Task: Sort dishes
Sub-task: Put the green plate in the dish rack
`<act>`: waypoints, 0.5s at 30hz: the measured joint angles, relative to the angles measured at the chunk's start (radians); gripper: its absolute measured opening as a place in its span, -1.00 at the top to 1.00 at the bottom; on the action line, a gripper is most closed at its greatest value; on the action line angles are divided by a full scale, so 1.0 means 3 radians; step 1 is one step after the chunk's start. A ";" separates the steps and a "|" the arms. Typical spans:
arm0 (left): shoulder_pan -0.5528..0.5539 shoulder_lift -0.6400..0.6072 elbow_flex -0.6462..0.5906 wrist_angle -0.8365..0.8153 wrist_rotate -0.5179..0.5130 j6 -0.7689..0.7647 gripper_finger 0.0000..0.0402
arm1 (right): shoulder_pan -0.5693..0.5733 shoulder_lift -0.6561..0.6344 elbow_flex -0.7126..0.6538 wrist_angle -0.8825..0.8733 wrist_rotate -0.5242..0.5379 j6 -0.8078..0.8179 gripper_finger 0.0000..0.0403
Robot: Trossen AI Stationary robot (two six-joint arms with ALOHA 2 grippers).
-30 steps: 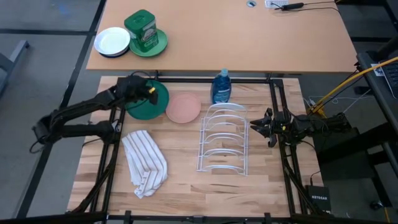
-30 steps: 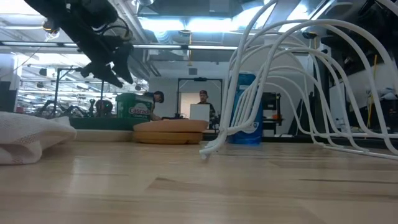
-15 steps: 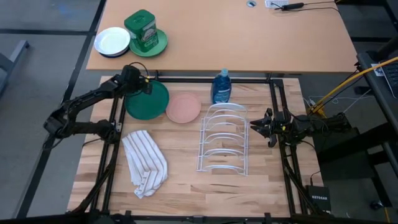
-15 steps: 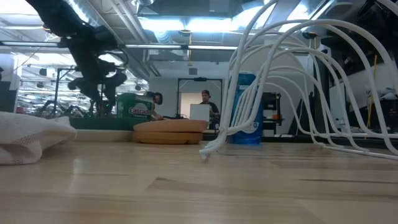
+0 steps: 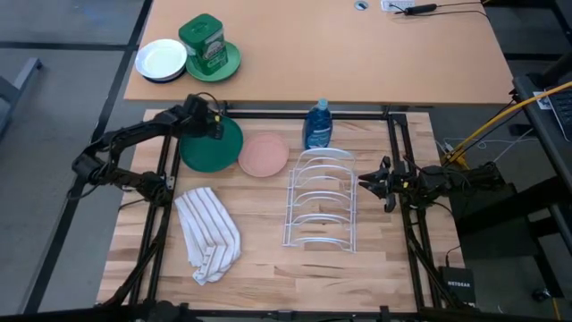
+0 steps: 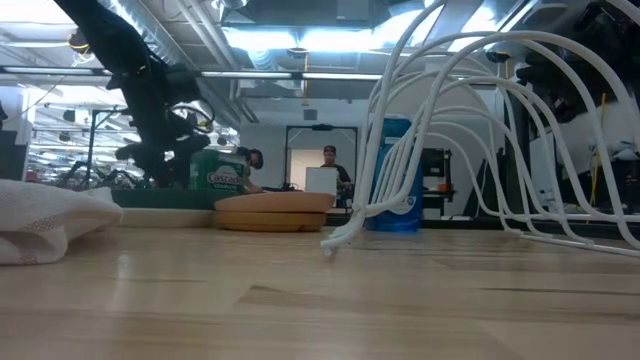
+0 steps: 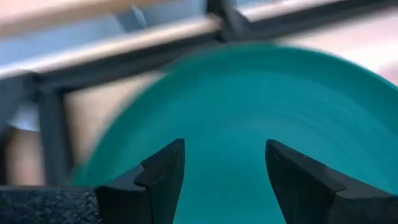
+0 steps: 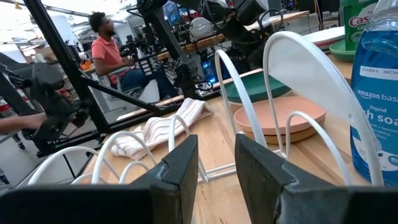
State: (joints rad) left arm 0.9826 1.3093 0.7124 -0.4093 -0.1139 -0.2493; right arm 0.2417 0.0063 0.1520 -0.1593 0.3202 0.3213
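Note:
The dark green plate (image 5: 214, 152) lies flat at the table's far left, with the salmon pink plate (image 5: 264, 154) flat beside it on the right. The white wire rack (image 5: 320, 201) is empty. My left gripper (image 5: 212, 127) is open, tipped down, low over the green plate's far-left rim (image 7: 249, 93). My right gripper (image 5: 362, 182) waits at the rack's right side, open by a narrow gap. My left gripper (image 7: 224, 168) stands open just above the green plate's far-left part, coming from the far left and slanting down. I cannot tell whether its fingertips (image 6: 158, 178) touch the plate.
A blue soap bottle (image 5: 318, 125) stands behind the rack. A striped towel (image 5: 208, 234) lies crumpled near left. On the far table sit a green tin on a green plate (image 5: 210, 49) and a small white dish (image 5: 161, 59). People show in the room beyond.
My left gripper has come down from well above the table to just over the green plate's far-left rim, tipping its fingers downward; it swung toward the far left edge and then back a little. The plates and my right arm have kept still.

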 joint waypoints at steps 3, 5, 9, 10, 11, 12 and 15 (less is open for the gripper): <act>-0.0057 0.0003 0.0000 -0.0016 0.0325 0.0002 -0.05 | 0.0000 0.0000 0.0000 -0.0001 -0.0027 0.0000 0.45; -0.0101 -0.0006 0.0000 -0.0021 0.0536 0.0019 -0.05 | 0.0000 0.0000 0.0000 0.0000 -0.0045 0.0000 0.45; -0.0264 -0.0010 0.0000 -0.0045 0.0957 0.0098 -0.05 | 0.0000 0.0000 0.0000 -0.0001 -0.0089 0.0001 0.45; -0.0319 -0.0010 0.0000 -0.0060 0.1021 0.0124 -0.05 | 0.0000 0.0000 0.0000 -0.0002 -0.0089 0.0000 0.45; -0.0381 -0.0010 0.0000 -0.0086 0.1051 0.0161 -0.05 | 0.0000 0.0000 0.0000 -0.0002 -0.0089 0.0000 0.45; -0.0444 -0.0010 0.0000 -0.0112 0.1058 0.0180 -0.05 | 0.0000 0.0000 0.0000 -0.0002 -0.0089 0.0000 0.45; -0.0656 -0.0017 0.0000 -0.0150 0.1061 0.0265 -0.05 | 0.0000 0.0000 0.0000 -0.0001 -0.0088 0.0000 0.45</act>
State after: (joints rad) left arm 0.7858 1.3042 0.7124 -0.4541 0.2045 -0.1699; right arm 0.2417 0.0063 0.1520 -0.1596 0.2937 0.3214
